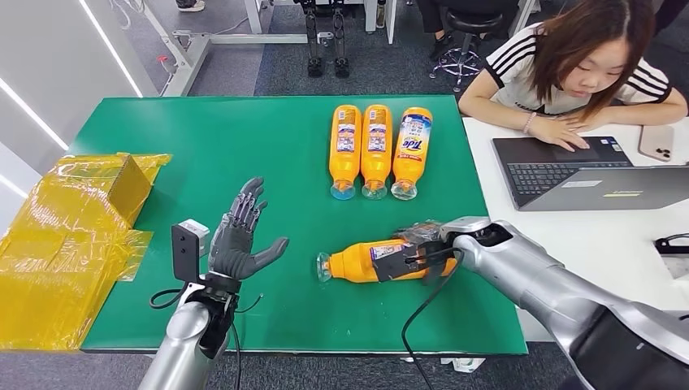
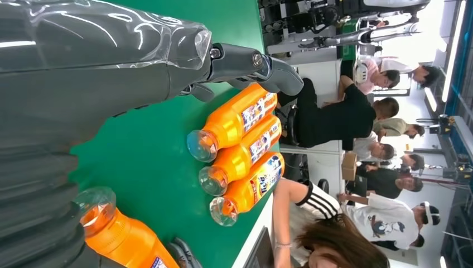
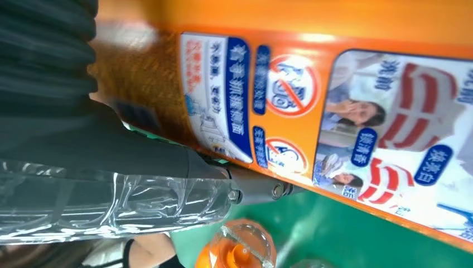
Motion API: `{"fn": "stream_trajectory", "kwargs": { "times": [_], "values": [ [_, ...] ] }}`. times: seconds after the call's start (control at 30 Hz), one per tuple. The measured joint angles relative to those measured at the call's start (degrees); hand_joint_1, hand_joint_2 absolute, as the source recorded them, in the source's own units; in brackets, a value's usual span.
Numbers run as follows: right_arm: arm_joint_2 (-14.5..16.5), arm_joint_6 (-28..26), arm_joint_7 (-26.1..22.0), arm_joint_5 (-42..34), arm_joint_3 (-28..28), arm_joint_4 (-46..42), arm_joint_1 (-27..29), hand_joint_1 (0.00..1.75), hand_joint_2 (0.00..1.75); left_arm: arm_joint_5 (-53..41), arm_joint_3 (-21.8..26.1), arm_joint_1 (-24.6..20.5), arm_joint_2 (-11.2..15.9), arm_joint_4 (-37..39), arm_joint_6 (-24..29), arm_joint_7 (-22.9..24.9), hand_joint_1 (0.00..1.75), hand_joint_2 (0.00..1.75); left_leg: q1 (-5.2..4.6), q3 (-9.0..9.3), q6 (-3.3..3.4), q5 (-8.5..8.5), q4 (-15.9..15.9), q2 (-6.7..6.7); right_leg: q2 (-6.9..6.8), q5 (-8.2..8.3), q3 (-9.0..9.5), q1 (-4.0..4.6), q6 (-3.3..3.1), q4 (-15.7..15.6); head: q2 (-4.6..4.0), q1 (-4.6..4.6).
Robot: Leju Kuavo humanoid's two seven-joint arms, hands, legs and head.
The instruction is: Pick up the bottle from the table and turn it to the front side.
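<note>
Glossy orange plastic bottle (image 1: 366,262), lying sideways

Both arms (image 1: 561,284) are smooth silver metal tubes, thick and rounded at the joints. The left hand (image 1: 240,236) is dark grey with darker, segmented fingers and a thick grey thumb. A small black box (image 1: 185,252) sits at its wrist. Thin black cables (image 1: 418,321) loop off both forearms. The right hand (image 1: 414,252) is dark too, under a clear, crinkled plastic cover (image 3: 139,204) with small screws (image 3: 276,191) showing.
</note>
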Motion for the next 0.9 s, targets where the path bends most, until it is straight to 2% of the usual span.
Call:
{"fn": "stream_trajectory", "kwargs": {
  "times": [0.17,0.43,0.6,0.67,0.77,0.9],
  "values": [
    [1.07,-8.22,-0.93,2.84,-0.02,2.56,2.2,1.75,1.75,-0.12,0.0,0.43,0.02,0.0,0.34,-0.14,0.0,1.75,0.02,0.25,-0.01,-0.03,-0.03,0.08,0.07,-0.01,0.22,0.0,0.0,-0.03,0.0,-0.01],
    [3.55,-15.31,-1.69,7.2,-0.85,6.11,4.77,1.75,1.75,-0.68,0.01,1.6,0.0,-0.68,1.07,0.0,0.0,1.75,0.03,0.87,-0.02,-0.04,-0.08,0.12,0.12,-0.01,0.8,0.02,0.0,-0.06,0.0,0.01],
    [4.13,-18.27,-3.64,5.36,-3.31,7.16,6.54,1.75,1.75,-1.15,0.02,2.62,-0.03,-1.74,1.66,0.08,0.0,1.75,0.06,1.16,-0.03,-0.07,-0.08,0.18,0.18,-0.01,1.07,0.04,0.0,-0.08,0.0,0.01],
    [4.0,-19.2,-6.41,0.81,-5.94,6.85,7.81,1.75,1.75,-1.52,0.09,3.22,-0.01,-2.39,2.17,0.14,0.0,1.75,0.07,1.23,-0.03,-0.07,-0.08,0.19,0.18,-0.01,1.15,0.05,0.0,-0.1,0.0,0.0],
    [3.2,-19.79,-11.59,-8.11,-13.41,4.04,11.59,1.75,1.75,-1.86,0.4,3.89,0.07,-3.13,2.7,0.36,0.0,1.75,0.06,1.22,-0.03,-0.07,-0.08,0.14,0.14,-0.01,1.17,0.05,0.0,-0.1,0.0,0.0],
    [2.51,-20.55,-13.7,-12.4,-21.74,-0.32,16.62,1.75,1.75,-1.97,0.69,3.98,0.24,-3.31,2.82,0.43,0.0,1.75,0.06,1.09,-0.02,-0.05,-0.08,0.08,0.08,0.0,1.05,0.04,0.01,-0.1,0.0,-0.01]
  ]
}}
